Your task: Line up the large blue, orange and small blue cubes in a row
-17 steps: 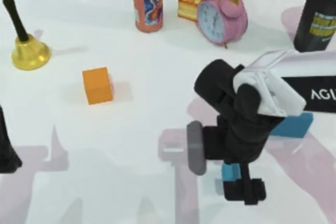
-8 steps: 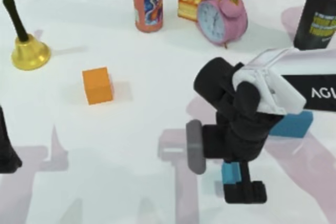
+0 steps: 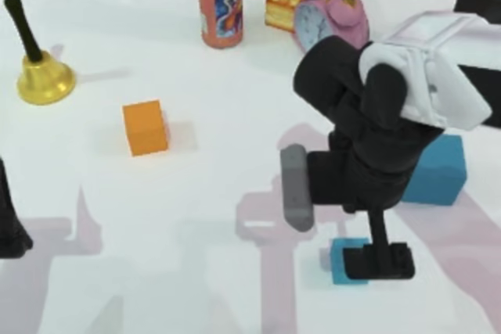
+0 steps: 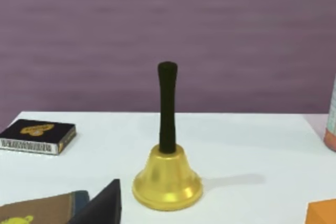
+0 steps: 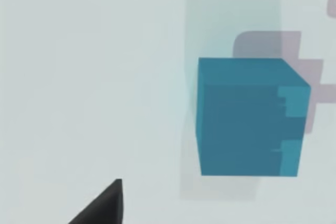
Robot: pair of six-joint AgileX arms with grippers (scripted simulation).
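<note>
White tabletop under a purple wall. On it the small blue cube (image 3: 346,260) sits near the front, right of centre, the right gripper (image 3: 381,260) just over its right edge — whether the fingers are parted or holding it, I cannot tell. Behind it to the right sits the large blue cube (image 3: 437,171), partly hidden by the arm. Well apart on the left lies the orange cube (image 3: 145,127). At the left edge is the parked left gripper (image 3: 9,228), with a brass bell (image 3: 43,76) farther back.
</note>
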